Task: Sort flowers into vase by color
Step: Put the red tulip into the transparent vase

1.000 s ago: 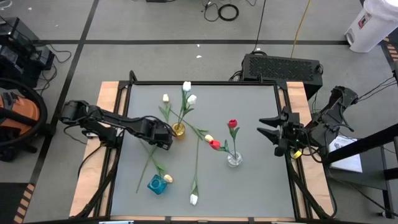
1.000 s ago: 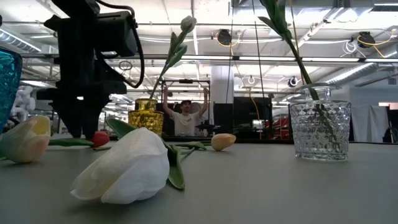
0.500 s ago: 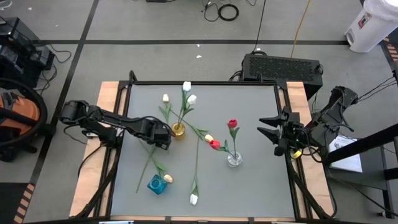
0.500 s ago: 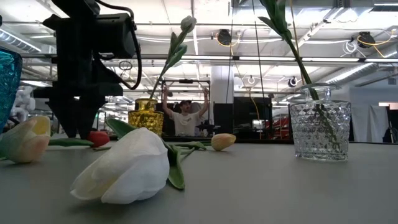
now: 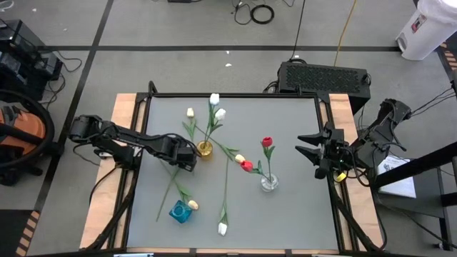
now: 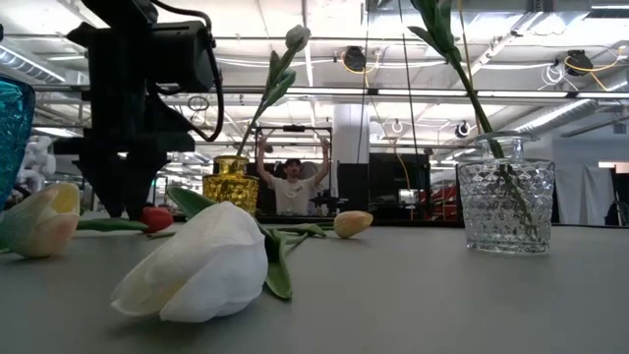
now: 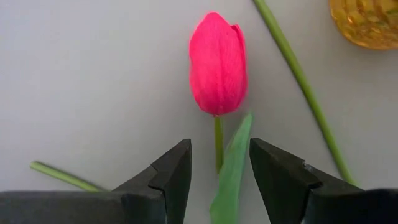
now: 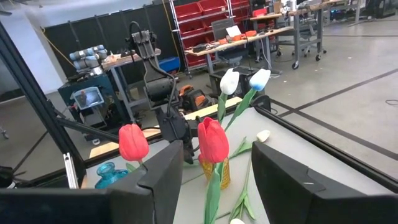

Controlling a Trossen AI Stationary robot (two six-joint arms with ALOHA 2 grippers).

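Left claw (image 7: 217,171) open, astride red tulip (image 7: 217,65) stem beside gold vase (image 5: 205,148); unchanged. Right claw (image 5: 305,148) open, parked. Wrist view alone shows straddle.

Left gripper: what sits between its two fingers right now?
In the left wrist view, the left gripper stands open over the table, straddling the green stem and leaf of a red tulip lying flat; nothing else lies between.
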